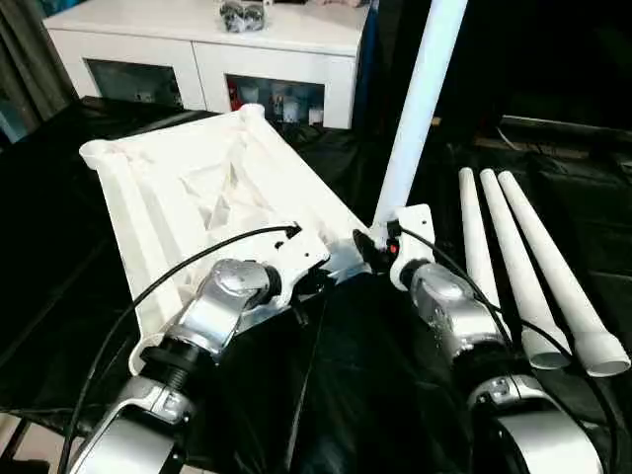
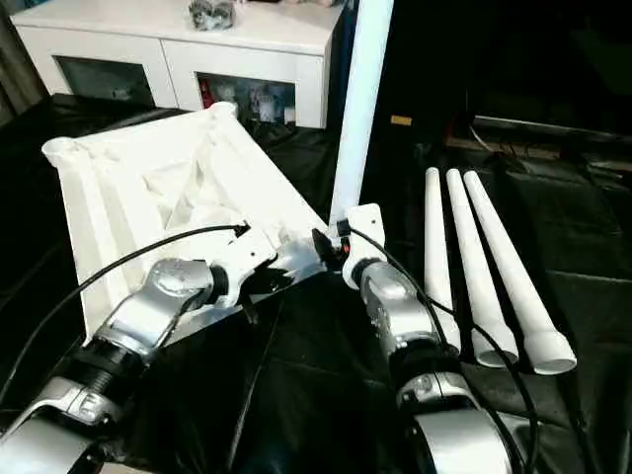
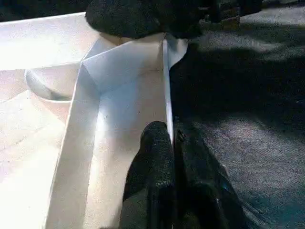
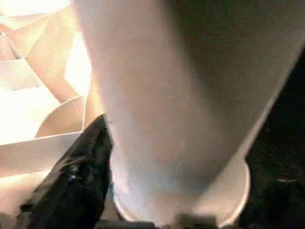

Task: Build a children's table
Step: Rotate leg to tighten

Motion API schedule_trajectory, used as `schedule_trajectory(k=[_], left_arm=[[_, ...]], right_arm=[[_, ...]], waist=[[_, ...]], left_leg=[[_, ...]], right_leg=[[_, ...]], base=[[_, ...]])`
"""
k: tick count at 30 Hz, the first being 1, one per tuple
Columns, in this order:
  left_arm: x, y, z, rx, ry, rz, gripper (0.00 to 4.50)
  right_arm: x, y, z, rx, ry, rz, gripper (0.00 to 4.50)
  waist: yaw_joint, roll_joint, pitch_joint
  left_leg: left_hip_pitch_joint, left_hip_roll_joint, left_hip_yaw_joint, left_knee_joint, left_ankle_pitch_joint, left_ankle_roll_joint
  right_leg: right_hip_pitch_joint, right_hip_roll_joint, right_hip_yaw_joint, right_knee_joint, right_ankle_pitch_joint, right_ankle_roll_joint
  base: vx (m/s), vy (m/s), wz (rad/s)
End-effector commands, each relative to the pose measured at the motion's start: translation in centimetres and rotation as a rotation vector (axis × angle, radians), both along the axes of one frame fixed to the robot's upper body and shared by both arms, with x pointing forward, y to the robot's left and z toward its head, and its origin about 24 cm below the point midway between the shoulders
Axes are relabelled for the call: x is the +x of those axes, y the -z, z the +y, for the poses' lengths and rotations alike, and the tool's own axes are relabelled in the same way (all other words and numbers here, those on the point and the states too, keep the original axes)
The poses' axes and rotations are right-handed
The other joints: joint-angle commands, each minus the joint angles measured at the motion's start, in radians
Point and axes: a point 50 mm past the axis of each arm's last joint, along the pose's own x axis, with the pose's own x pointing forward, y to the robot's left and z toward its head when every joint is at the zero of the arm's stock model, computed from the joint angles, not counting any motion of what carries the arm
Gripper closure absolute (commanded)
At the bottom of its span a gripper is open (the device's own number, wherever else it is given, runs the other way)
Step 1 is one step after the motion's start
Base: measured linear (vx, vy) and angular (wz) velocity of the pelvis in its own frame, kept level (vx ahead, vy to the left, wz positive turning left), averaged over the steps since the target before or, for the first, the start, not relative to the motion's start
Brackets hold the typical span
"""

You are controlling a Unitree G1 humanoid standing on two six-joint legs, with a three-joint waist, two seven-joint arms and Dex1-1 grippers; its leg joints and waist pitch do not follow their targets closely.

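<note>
The left gripper [image 3: 174, 157], clamped on the near rim, steadies the upturned tabletop [image 1: 188, 188] at ten o'clock. The right gripper [image 1: 380, 242] grips an upright leg [image 1: 420, 109] over the near corner socket; three spare legs [image 1: 523, 267] lie at three o'clock.

Black-draped surface [image 1: 375, 395] with upturned tabletop [image 1: 197, 188], three loose legs [image 1: 523, 267].

no text, label, brand, number or sign can be read anywhere in these views.
</note>
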Motion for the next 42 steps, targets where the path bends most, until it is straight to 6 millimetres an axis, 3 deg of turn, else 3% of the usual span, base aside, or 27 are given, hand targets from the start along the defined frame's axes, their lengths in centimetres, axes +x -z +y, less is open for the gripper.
schedule_trajectory(k=[1, 6, 11, 12, 19, 20, 22, 29, 37, 40, 41, 42], left_arm=[[0.1, -0.8, -1.5, -0.057, 0.025, -0.064, 4.5], [0.0, -1.2, -0.4, -0.062, 0.091, -0.075, 4.5], [-0.8, -1.3, 1.2, -0.074, 0.212, -0.043, 4.5], [-1.0, -1.4, 1.6, -0.083, 0.241, -0.031, 4.5], [-1.8, -1.5, 3.5, -0.101, 0.34, 0.024, 4.5], [-1.8, -1.5, 3.5, -0.101, 0.34, 0.024, 4.5], [-2.3, -1.5, 4.4, -0.095, 0.384, 0.051, 4.5], [-2.7, -1.3, 5.4, -0.07, 0.416, 0.074, 4.5], [-2.3, -1.2, 5.1, -0.081, 0.339, 0.064, 4.5], [-1.3, -1.0, 4.2, -0.076, 0.225, 0.039, 4.5], [-0.9, -0.9, 3.7, -0.075, 0.176, 0.03, 4.5], [-0.8, -0.9, 3.6, -0.076, 0.166, 0.029, 4.5]], right_arm=[[-0.9, 1.1, 2.0, -0.01, -0.113, 0.041, 0.85], [-1.3, 0.4, 0.8, -0.011, -0.244, -0.032, 0.72], [-3.3, 0.1, -0.9, -0.035, -0.51, -0.067, 0.72], [-3.7, 0.0, -1.1, -0.022, -0.555, -0.063, 0.72], [-5.9, -0.4, -2.4, -0.011, -0.777, -0.026, 0.72], [-5.9, -0.4, -2.4, -0.011, -0.777, -0.026, 0.97], [-6.4, -0.3, -2.7, -0.016, -0.832, -0.005, 1.06], [-6.7, -0.5, -2.7, -0.008, -0.86, 0.007, 1.66], [-6.4, -0.2, -2.1, 0.031, -0.768, 0.019, 1.72], [-5.1, 0.4, -1.7, 0.022, -0.582, 0.007, 1.72], [-4.5, 0.8, -1.6, 0.008, -0.493, 0.011, 1.72], [-4.4, 0.8, -1.6, 0.006, -0.475, 0.013, 1.72]], waist=[[0.005, -0.012, -0.046], [0.008, -0.011, -0.049], [0.012, -0.012, -0.049], [0.012, -0.006, -0.048], [0.017, -0.008, -0.045], [0.018, -0.008, -0.045], [0.022, -0.007, -0.045], [0.021, -0.005, -0.045], [0.022, -0.012, -0.044], [0.015, -0.018, -0.04], [0.011, -0.013, -0.038], [0.01, -0.014, -0.039]], left_leg=[[-0.005, 0.046, -0.011, -0.067, -0.111, 0.065], [-0.01, 0.045, -0.011, -0.064, -0.081, 0.088], [-0.01, 0.046, -0.01, -0.061, -0.08, 0.116], [-0.009, 0.049, -0.01, -0.063, -0.09, 0.118], [-0.006, 0.052, -0.009, -0.065, -0.115, 0.103], [-0.006, 0.052, -0.009, -0.065, -0.115, 0.102], [-0.005, 0.053, -0.01, -0.066, -0.114, 0.096], [-0.004, 0.053, -0.01, -0.067, -0.112, 0.085], [-0.003, 0.053, -0.009, -0.067, -0.103, 0.077], [-0.004, 0.051, -0.011, -0.07, -0.125, 0.057], [-0.001, 0.049, -0.012, -0.072, -0.137, 0.037], [-0.001, 0.049, -0.012, -0.072, -0.133, 0.032]], right_leg=[[0.052, -0.083, 0.045, -0.074, -0.168, -0.221], [0.056, -0.081, 0.044, -0.067, -0.101, -0.224], [0.057, -0.079, 0.043, -0.065, -0.064, -0.233], [0.054, -0.081, 0.043, -0.065, -0.072, -0.238], [0.052, -0.079, 0.043, -0.069, -0.115, -0.241], [0.052, -0.079, 0.043, -0.068, -0.118, -0.241], [0.052, -0.08, 0.043, -0.068, -0.125, -0.241], [0.051, -0.078, 0.043, -0.065, -0.1, -0.249], [0.051, -0.081, 0.044, -0.064, -0.094, -0.253], [0.05, -0.083, 0.045, -0.072, -0.171, -0.234], [0.048, -0.084, 0.045, -0.078, -0.239, -0.222], [0.048, -0.083, 0.045, -0.078, -0.245, -0.219]], base=[[0.0, 0.0, 0.0], [0.0, 0.0, 0.0], [0.0, 0.0, 0.0], [0.0, 0.0, 0.0], [0.0, 0.0, 0.0], [0.0, 0.0, 0.0], [0.0, 0.0, 0.0], [0.0, 0.0, 0.0], [0.0, 0.0, 0.0], [0.0, 0.0, 0.0], [0.0, 0.0, 0.0], [0.0, 0.0, 0.0]])
